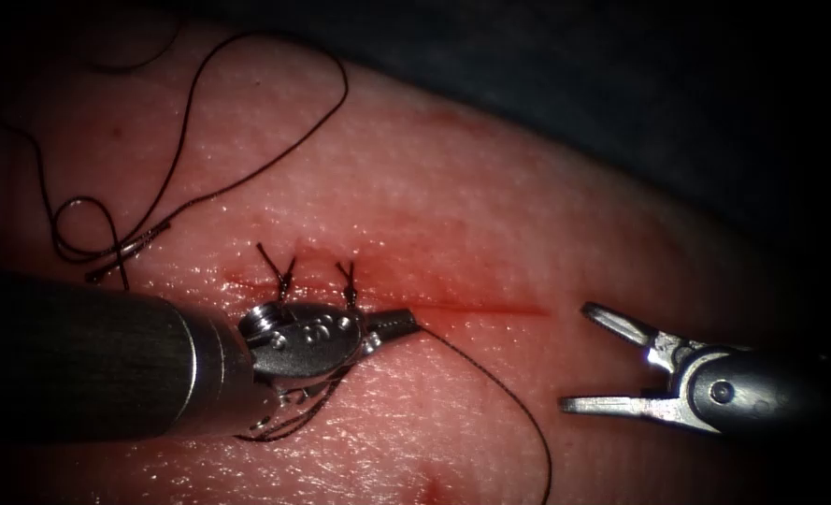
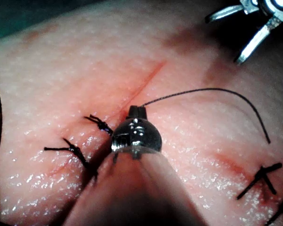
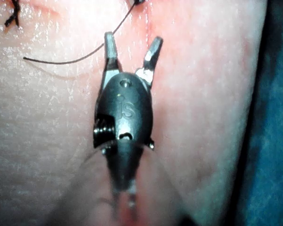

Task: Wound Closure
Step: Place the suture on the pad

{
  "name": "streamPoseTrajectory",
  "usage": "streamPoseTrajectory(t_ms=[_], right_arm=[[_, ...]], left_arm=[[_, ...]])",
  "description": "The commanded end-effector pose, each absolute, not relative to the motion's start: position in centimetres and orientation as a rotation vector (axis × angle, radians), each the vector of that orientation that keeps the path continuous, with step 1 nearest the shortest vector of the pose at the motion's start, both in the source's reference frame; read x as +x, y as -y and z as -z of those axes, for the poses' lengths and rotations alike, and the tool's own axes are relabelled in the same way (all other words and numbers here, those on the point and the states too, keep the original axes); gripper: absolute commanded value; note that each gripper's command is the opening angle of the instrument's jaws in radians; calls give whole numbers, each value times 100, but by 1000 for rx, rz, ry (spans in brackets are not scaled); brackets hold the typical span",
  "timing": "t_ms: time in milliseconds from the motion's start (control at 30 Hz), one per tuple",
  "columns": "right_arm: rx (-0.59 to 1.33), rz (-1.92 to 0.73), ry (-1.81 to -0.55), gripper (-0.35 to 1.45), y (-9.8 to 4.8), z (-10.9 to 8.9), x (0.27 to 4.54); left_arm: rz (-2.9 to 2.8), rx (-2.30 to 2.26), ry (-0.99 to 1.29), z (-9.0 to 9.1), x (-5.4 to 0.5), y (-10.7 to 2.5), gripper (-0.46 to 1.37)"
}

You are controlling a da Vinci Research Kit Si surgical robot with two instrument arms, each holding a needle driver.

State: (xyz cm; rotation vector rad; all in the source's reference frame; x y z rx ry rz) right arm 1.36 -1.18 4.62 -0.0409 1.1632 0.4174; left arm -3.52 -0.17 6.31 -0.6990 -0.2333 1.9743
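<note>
**A:** Where did things stand on the tissue (image 1: 490,206)?

**B:** The left gripper (image 1: 398,323) lay across the cut (image 1: 490,309), its jaws closed on the thread (image 1: 499,383) right at the wound line. From the jaw tips the thread ran off to the right of the cut and curved down out of view. The right gripper (image 1: 593,360) hovered off the right end of the cut with its jaws spread wide, holding nothing.

**A:** And the needle?

**B:** The needle (image 1: 130,251) lay flat on the tissue, well to the left, among loops of thread. It was not in the tissue and neither gripper held it.

**A:** Any stitches in place?

**B:** Two knots (image 1: 284,276) with short cut ends sat on the left part of the cut, just behind the left gripper. Right of them the cut was unclosed, with red fluid (image 1: 434,304) along it.

**A:** What worried you?

**B:** Mostly the thread. My guess was that the left gripper pinched it so near the wound that a hard tug could tear the wound edge or fray the strand. The loose loops around the needle could also snag or knot under any pull. And the open right gripper sat close to the strand; being the cutting one, a stray closure could sever it.
</note>
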Motion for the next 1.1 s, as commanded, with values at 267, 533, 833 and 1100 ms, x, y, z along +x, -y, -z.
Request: streamPoseTrajectory(t_ms=[267, 533, 833, 1100], right_arm=[[-38, -416, -1164, 96, 118, -461, 135], [-37, -415, -1164, 96, 117, -461, 134], [-37, -415, -1164, 96, 117, -461, 134], [-35, -417, -1167, 95, 119, -452, 134]], left_arm=[[-1980, -710, 255, -624, -353, 20, -35], [-2033, -626, 395, -576, -356, 43, -35], [-2125, -531, 475, -490, -362, 97, -35], [-2211, -402, 492, -460, -355, 131, -35]])
